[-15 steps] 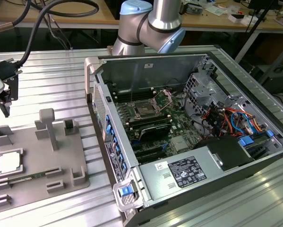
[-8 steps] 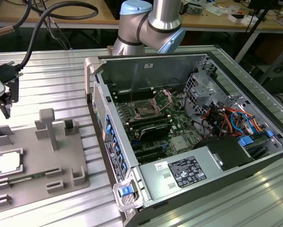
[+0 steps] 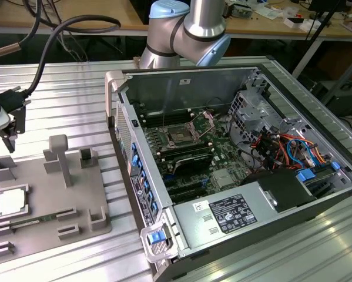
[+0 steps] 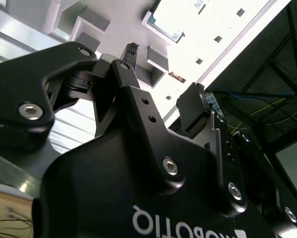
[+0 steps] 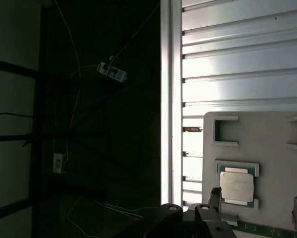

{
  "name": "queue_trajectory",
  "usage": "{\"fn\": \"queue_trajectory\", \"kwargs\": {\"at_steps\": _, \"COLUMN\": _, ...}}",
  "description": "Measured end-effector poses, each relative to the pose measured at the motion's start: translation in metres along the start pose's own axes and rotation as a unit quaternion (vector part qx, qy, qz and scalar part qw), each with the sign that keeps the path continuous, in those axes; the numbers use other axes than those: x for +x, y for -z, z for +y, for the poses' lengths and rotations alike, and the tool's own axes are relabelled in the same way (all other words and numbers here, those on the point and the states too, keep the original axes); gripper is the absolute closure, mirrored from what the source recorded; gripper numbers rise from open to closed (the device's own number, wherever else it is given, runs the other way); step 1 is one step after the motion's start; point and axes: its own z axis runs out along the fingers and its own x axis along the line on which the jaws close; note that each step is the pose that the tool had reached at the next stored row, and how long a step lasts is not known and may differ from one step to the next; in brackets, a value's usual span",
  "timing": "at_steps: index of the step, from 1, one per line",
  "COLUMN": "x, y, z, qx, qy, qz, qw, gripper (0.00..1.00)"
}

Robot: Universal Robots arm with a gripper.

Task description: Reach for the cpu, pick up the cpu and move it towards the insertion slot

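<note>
A Universal Robots arm [image 3: 187, 26] reaches across a ribbed aluminium desk [image 3: 64, 88] towards the exterior view's left, where its black claw [image 3: 5, 132] hangs above the far end of a grey fixture plate [image 3: 46, 200]. In the first wrist view the claw stands part open, one fingertip [image 5: 215, 195] near a corner of the cpu [image 5: 236, 186] and the other at the picture's edge, with nothing held between them.

The cpu lies flat in its framed seat on the plate, silvery top up, apart from the fingers. In the exterior view it sits at the plate's near-left part, well clear of the open computer case [image 3: 234, 217] that fills the exterior view's right.

Inside that case the green motherboard [image 3: 187, 155] lies face up. The insertion slot [image 3: 180, 136] shows its dark centre inside a silver frame, the wire-and-plate latch [image 3: 203, 120] raised just beside it. A thick black cable [image 3: 76, 24] loops from the claw's end of the arm over the desk. Raised blocks [image 3: 59, 155] stand on the plate between the cpu and the case.
</note>
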Motion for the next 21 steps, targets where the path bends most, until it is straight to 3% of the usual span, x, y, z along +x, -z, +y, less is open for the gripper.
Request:
{"fn": "queue_trajectory", "kwargs": {"at_steps": 4, "x": 0.0017, "y": -0.0093, "z": -0.0008, "qx": 0.0, "qy": 0.0, "qz": 0.0, "qw": 1.0, "gripper": 0.4}}
{"fn": "queue_trajectory", "kwargs": {"at_steps": 21, "x": 0.0019, "y": -0.0115, "z": -0.0011, "qx": -0.0027, "qy": 0.0, "qz": -0.0002, "qw": 1.0, "gripper": 0.4}}
